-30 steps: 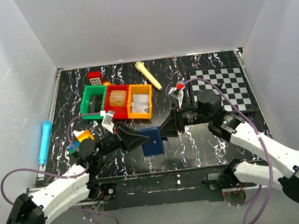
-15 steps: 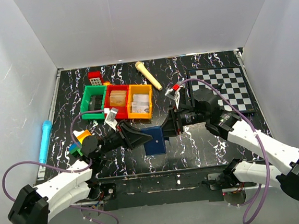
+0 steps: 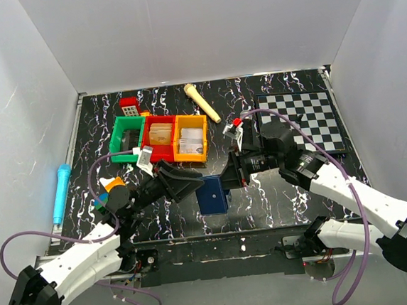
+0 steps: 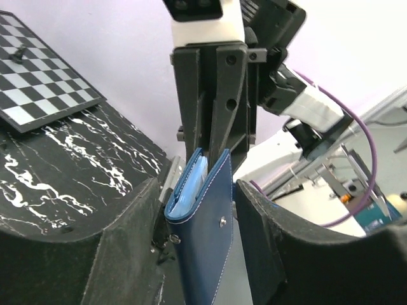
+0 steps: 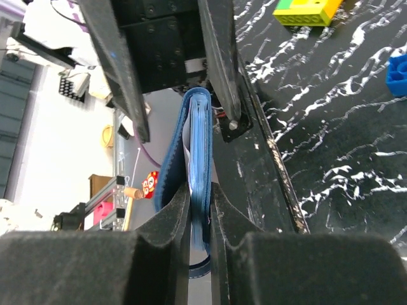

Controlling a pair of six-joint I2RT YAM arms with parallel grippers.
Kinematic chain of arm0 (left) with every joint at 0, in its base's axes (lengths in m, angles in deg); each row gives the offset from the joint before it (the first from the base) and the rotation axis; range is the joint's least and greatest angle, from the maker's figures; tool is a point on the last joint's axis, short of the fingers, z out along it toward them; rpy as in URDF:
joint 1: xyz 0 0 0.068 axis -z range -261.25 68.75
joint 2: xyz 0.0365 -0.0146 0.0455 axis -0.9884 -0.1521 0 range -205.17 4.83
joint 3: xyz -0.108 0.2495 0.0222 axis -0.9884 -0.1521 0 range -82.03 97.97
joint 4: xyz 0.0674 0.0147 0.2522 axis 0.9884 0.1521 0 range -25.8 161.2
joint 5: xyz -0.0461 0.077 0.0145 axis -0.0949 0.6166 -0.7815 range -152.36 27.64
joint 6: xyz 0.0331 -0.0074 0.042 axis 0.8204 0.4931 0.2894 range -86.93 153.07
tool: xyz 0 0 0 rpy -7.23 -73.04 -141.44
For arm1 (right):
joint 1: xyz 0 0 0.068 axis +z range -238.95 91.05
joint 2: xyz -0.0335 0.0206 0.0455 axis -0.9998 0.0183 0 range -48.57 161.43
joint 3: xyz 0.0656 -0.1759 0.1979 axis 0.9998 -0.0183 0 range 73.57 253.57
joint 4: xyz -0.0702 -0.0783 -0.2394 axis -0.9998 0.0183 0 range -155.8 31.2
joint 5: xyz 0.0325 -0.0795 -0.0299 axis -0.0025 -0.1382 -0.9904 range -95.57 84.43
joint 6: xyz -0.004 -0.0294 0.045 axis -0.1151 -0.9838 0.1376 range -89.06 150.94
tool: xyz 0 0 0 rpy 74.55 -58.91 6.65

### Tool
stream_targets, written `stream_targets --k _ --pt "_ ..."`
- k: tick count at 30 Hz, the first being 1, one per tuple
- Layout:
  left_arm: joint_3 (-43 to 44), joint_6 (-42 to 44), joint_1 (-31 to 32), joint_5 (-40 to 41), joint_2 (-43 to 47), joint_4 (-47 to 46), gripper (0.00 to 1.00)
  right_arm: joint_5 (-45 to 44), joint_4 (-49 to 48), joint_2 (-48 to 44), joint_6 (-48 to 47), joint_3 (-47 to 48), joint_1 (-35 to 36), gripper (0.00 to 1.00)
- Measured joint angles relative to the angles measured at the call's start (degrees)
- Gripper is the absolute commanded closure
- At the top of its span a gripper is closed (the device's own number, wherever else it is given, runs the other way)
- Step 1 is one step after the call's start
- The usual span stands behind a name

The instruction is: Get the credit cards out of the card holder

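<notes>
The navy card holder (image 3: 212,194) is held on edge above the table's front, between both arms. In the right wrist view my right gripper (image 5: 200,190) is shut on its lighter blue inner layers (image 5: 198,140), and the navy outer flap bows out to the left. In the left wrist view the holder (image 4: 206,241) stands between the fingers of my left gripper (image 4: 195,184). That gripper is open, with a gap on the holder's left side. The right gripper (image 4: 213,95) grips the holder's far edge. No separate card shows.
Green (image 3: 127,136), red (image 3: 159,136) and orange (image 3: 190,137) bins stand at the back left. A chessboard (image 3: 302,121) lies at the right, a cream stick (image 3: 202,102) at the back and a blue pen (image 3: 61,192) at the left edge. Toy blocks (image 3: 110,183) sit by the left arm.
The holder has turned more upright and looks narrower from above. Both grippers have shifted slightly with it, and the left arm has swung a little.
</notes>
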Motion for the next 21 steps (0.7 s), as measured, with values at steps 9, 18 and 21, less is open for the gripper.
stream_targets --k 9,18,21 --pt "4.57 3.56 0.0 10.49 1.49 17.62 0.42 -20.61 23.52 4.24 -8.79 13.25 0.85 0.99" --pt "13.33 5.33 4.76 17.31 -7.43 28.39 0.36 -42.45 37.48 8.37 -11.13 19.45 6.23 0.99" --pt "16.13 6.84 7.87 19.58 -10.12 30.71 0.36 -47.6 40.5 9.79 -10.93 20.61 7.32 0.99"
